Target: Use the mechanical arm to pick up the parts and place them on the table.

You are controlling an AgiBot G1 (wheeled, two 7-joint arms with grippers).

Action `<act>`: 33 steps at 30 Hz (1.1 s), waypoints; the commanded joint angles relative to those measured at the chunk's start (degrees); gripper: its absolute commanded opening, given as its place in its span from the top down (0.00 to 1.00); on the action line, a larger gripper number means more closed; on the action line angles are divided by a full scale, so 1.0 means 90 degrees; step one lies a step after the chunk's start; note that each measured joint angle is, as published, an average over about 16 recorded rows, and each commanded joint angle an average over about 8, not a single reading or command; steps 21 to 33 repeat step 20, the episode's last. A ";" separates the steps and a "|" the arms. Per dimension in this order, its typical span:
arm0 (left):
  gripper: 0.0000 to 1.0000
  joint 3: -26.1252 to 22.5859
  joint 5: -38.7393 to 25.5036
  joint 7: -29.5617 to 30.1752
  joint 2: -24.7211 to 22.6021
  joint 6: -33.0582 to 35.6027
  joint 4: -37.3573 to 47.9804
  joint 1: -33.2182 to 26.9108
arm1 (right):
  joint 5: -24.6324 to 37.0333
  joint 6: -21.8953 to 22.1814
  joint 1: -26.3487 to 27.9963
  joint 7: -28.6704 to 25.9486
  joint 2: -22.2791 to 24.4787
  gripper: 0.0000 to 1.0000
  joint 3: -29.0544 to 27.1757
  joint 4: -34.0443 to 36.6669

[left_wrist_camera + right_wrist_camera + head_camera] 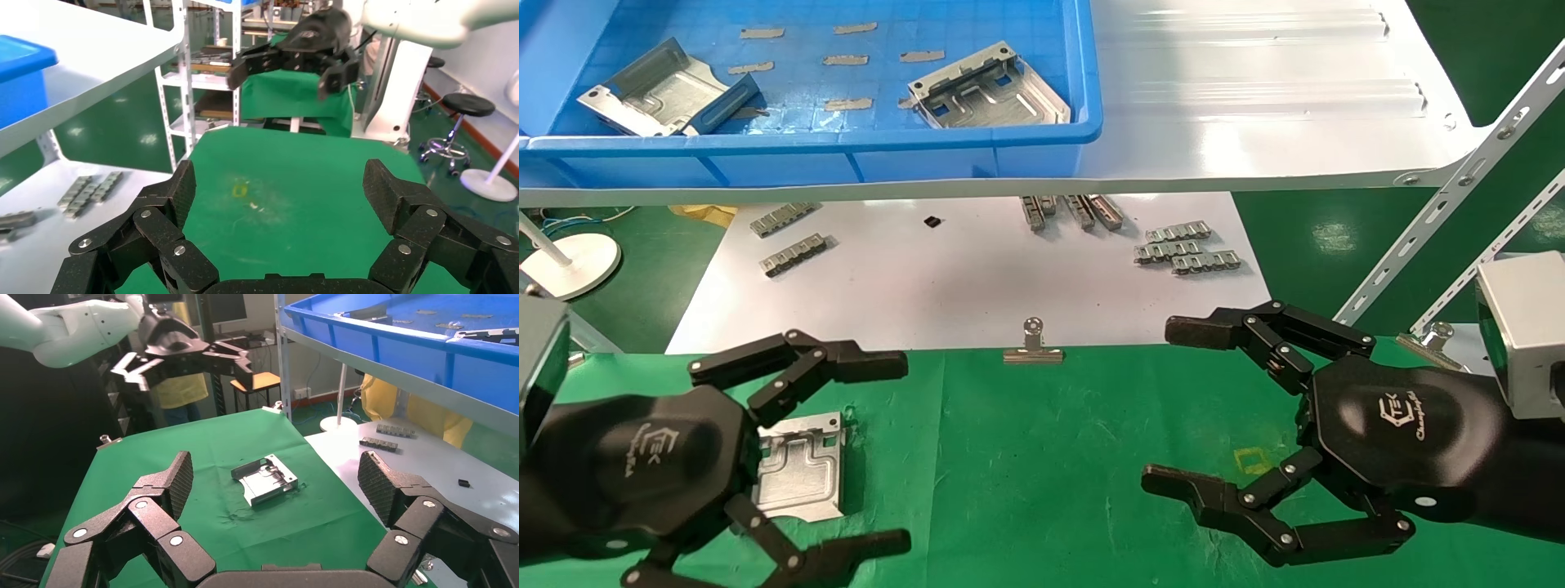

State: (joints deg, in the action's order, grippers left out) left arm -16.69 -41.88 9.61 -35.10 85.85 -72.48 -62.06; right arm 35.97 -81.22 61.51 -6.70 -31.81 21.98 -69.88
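One silvery part (801, 467) lies flat on the green table (1042, 457) at the near left; it also shows in the right wrist view (264, 478). My left gripper (903, 453) hovers above and just left of it, open and empty; in its own view its fingers (174, 196) frame bare green cloth. Two more parts (662, 90) (986, 88) lie in the blue bin (846, 139) on the shelf. My right gripper (1173, 404) is open and empty over the table's right side.
A glossy white shelf (1254, 98) carries the bin. Below it a white board (968, 278) holds small grey link strips (1185, 249) and a binder clip (1033, 347) at its front edge. A slanted metal strut (1451, 188) stands at the right.
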 commanded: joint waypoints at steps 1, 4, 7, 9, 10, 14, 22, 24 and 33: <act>0.00 0.0116 0.0003 0.0161 0.0011 -0.0020 -0.0192 0.0083 | 0.0000 0.0000 0.0000 0.0000 0.0000 0.00 0.0000 0.0000; 0.00 0.0181 0.0005 0.0221 0.0017 -0.0031 -0.0296 0.0129 | 0.0000 0.0001 -0.0001 0.0000 0.0000 0.00 0.0000 0.0001; 0.00 0.0198 0.0008 0.0223 0.0020 -0.0037 -0.0319 0.0143 | 0.0000 0.0002 -0.0001 0.0000 0.0001 0.00 0.0000 0.0001; 0.00 0.0182 0.0007 0.0208 0.0020 -0.0038 -0.0291 0.0134 | 0.0000 0.0002 -0.0001 0.0000 0.0001 0.00 0.0000 0.0001; 0.00 0.0174 0.0007 0.0201 0.0020 -0.0037 -0.0277 0.0129 | 0.0000 0.0002 -0.0001 0.0000 0.0001 0.00 0.0000 0.0001; 0.00 0.0144 0.0007 0.0177 0.0019 -0.0034 -0.0230 0.0108 | 0.0000 0.0002 -0.0001 0.0000 0.0001 0.00 0.0000 0.0001; 0.00 0.0120 0.0007 0.0158 0.0017 -0.0030 -0.0193 0.0091 | 0.0000 0.0002 -0.0001 0.0000 0.0001 0.00 0.0000 0.0001; 0.00 0.0120 0.0007 0.0158 0.0017 -0.0030 -0.0193 0.0091 | 0.0000 0.0002 -0.0001 0.0000 0.0001 0.00 0.0000 0.0001; 0.00 0.0120 0.0007 0.0158 0.0017 -0.0030 -0.0193 0.0091 | 0.0000 0.0002 -0.0001 0.0000 0.0001 0.00 0.0000 0.0001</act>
